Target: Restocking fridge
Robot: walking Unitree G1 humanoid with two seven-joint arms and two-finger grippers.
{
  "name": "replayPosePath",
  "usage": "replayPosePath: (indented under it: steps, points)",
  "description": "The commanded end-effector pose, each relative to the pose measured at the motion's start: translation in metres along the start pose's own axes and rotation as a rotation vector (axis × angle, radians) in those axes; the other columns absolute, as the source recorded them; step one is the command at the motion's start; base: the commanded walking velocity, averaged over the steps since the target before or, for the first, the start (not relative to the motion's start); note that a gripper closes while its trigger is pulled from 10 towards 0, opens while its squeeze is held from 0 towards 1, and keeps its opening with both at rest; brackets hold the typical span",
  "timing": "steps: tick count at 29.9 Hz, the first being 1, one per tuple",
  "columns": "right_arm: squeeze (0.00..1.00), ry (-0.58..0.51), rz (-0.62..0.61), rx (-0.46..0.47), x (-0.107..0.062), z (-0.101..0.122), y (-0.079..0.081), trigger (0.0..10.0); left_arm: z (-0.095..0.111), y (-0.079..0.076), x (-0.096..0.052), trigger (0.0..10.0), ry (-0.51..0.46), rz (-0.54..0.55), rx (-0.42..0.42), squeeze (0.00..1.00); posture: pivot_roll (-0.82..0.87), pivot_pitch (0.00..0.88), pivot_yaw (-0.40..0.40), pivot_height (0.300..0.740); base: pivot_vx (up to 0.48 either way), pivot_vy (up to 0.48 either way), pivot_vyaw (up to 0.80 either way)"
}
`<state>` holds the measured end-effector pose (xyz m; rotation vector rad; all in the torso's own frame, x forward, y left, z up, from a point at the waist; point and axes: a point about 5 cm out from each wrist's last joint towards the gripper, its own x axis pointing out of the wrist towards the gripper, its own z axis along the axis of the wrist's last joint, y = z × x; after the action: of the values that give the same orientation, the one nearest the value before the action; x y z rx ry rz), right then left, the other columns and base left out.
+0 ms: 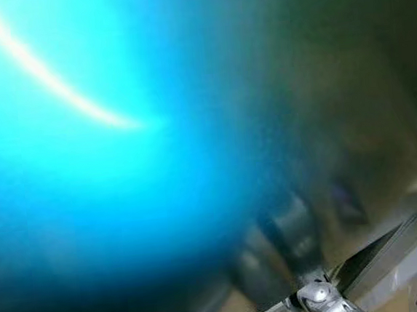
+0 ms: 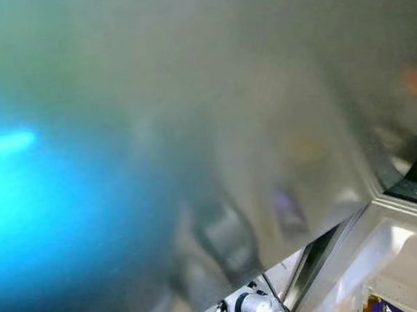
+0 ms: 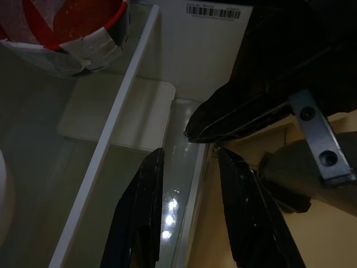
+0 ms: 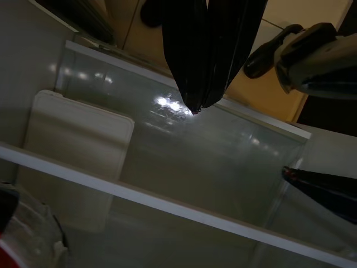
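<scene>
The inside of the fridge is in both wrist views. In the left wrist view my left gripper [image 3: 189, 153] is open and holds nothing, hanging over the white-rimmed edge of a glass shelf [image 3: 111, 128]. My right gripper [image 4: 195, 109] is shut and holds nothing, its tips just above the same kind of glass shelf [image 4: 212, 151]. Its black fingers [image 3: 234, 117] also cross the left wrist view. A red and white container [image 3: 67, 28] stands on the shelf; its edge [image 4: 22, 240] appears in the right wrist view.
Both eye views are badly blurred, with a bright blue smear [image 1: 83, 138] very close on the left. A silver arm joint [image 1: 319, 296] shows at the bottom. A white door bin [image 2: 400, 256] holds a purple packet [image 2: 379, 305]. A white drawer lid [image 3: 117, 111] lies under the shelf.
</scene>
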<state>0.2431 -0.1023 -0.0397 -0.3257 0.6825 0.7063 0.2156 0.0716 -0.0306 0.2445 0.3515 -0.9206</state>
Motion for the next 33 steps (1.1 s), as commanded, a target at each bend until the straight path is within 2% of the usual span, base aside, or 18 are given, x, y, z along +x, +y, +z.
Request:
replayPosePath:
  steps: [1, 11, 15, 22, 29, 33]
  points:
    - [0.0, -0.002, 0.013, 0.009, 0.0, -0.002, 0.002, 10.0, -0.005, -0.004, 0.0, 10.0, 0.025, -0.007, -0.022, 0.0, -0.04, 0.046, 0.041, 0.689, 0.0, 0.0, 0.0]
    - [0.0, 0.034, 0.003, 0.015, -0.003, -0.011, -0.001, 10.0, -0.007, -0.001, 0.0, 10.0, 0.058, -0.003, -0.034, 0.0, -0.04, 0.044, 0.041, 0.739, 0.0, 0.0, 0.0]
    - [0.0, 0.065, -0.015, 0.009, -0.004, -0.015, -0.002, 10.0, -0.007, 0.0, 0.0, 10.0, 0.063, -0.003, -0.036, 0.0, -0.04, 0.044, 0.037, 0.74, 0.0, 0.0, 0.0]
    - [0.0, 0.232, -0.078, -0.049, -0.015, -0.051, -0.004, 10.0, -0.008, 0.004, 0.003, 10.0, 0.11, 0.021, -0.039, 0.0, -0.04, 0.032, 0.032, 0.74, 0.0, 0.0, 0.0]
    - [0.0, 0.306, -0.101, -0.062, -0.023, -0.071, -0.004, 10.0, -0.012, 0.007, 0.0, 10.0, 0.136, 0.034, -0.036, 0.0, -0.05, 0.027, 0.031, 0.74, -0.269, 0.0, 0.0]
    - [0.0, 0.37, -0.106, -0.108, -0.031, -0.087, -0.001, 10.0, -0.017, 0.01, -0.004, 10.0, 0.164, 0.046, -0.038, 0.0, -0.05, 0.025, 0.033, 0.74, -0.236, 0.0, 0.0]
